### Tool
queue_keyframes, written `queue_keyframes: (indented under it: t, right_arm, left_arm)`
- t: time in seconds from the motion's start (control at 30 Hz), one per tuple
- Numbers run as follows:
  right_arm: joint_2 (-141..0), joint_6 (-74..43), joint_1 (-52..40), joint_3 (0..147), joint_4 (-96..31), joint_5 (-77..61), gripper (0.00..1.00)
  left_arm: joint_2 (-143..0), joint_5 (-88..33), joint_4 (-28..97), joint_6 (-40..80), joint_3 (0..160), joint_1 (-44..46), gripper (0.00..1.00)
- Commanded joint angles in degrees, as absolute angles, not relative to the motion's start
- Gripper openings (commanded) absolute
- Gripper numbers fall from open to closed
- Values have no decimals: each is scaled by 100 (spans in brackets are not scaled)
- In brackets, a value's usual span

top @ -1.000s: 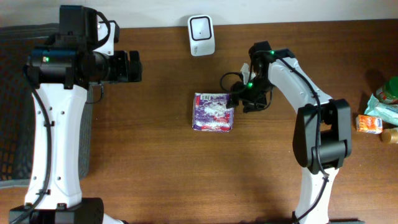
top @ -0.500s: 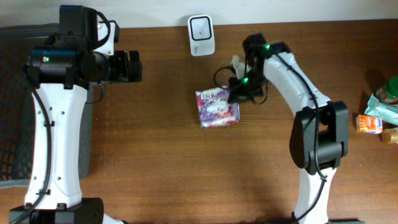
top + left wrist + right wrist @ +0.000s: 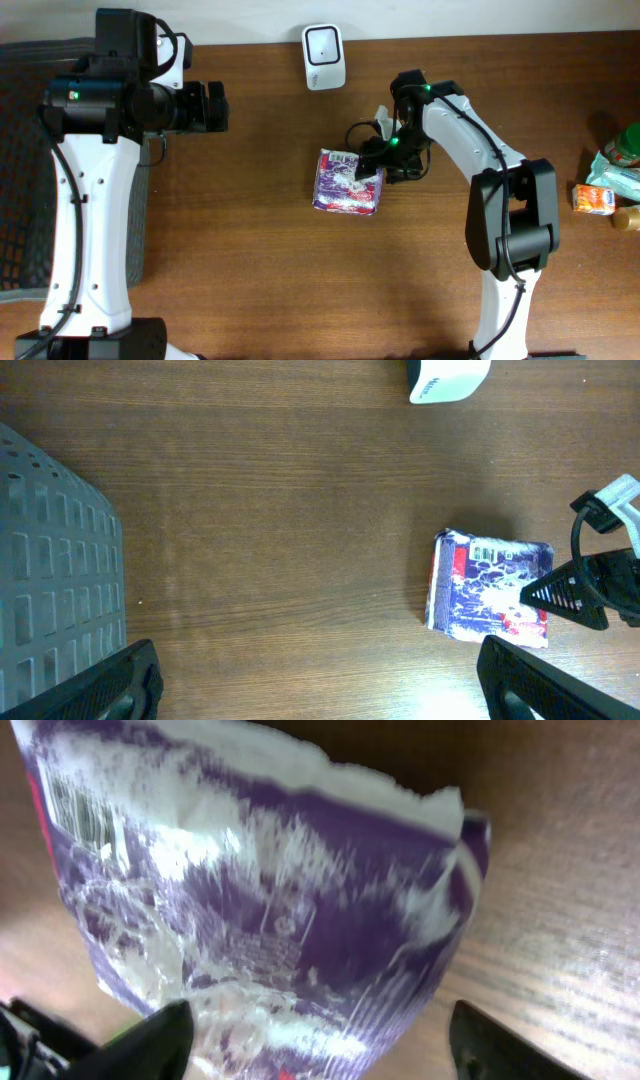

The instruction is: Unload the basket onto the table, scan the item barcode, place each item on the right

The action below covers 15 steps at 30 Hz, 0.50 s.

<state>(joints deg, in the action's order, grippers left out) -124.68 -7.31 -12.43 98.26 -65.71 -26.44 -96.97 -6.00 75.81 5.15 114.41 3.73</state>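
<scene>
The item is a purple and white foil packet [image 3: 346, 183] lying flat mid-table. It also shows in the left wrist view as the packet [image 3: 490, 592]. A barcode [image 3: 86, 808] is printed near one end of the packet [image 3: 270, 910]. My right gripper [image 3: 374, 160] hovers over the packet's upper right corner. In its own view the right gripper [image 3: 320, 1042] is open: one finger [image 3: 165, 1038] stands over the foil, the other [image 3: 500, 1042] over bare wood. The white scanner [image 3: 324, 57] stands at the table's back edge. My left gripper [image 3: 216, 106] is held high at the left, open and empty, seen as the left gripper [image 3: 322, 685].
A grey mesh basket [image 3: 18, 180] lies along the left side, below the left arm. Several snack items, including a green packet [image 3: 612, 172] and an orange carton [image 3: 594, 199], lie at the far right edge. The scanner [image 3: 449, 376] shows at the top of the left wrist view.
The right gripper shut on the packet and nudged it up and askew. It has since opened, and the packet has settled back flat. The left arm has not moved.
</scene>
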Motion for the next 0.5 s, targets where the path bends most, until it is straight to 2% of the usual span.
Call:
queue_keyframes:
  t: [0.0,0.1,0.17,0.27,0.4,0.43,0.47]
  right_arm:
    - [-12401,-801,-1074,10071,-6716,-2652,81]
    - [-12407,-797,-631,10012,-7072,-2694,81]
    - [-12407,-716,-473,9708,-6963,-3273,78]
    - [-12409,-539,-454,8877,-5900,-4576,75]
    - [-12407,-543,-460,8103,-4873,-5430,71]
    - [-12407,-543,-458,8031,-4797,-5446,59]
    - [-12407,-543,-458,8031,-4744,-5446,30]
  left_arm:
    - [-9607,-659,7572,462,11448,357,99]
    - [-9607,-659,7572,462,11448,357,99]
    - [-9607,-659,7572,462,11448,357,99]
    - [-9607,-657,7572,462,11448,357,99]
    - [-9607,-659,7575,462,11448,357,99]
    - [-9607,-659,7575,462,11448,357,99]
    - [-9607,-659,7575,462,11448,357,99]
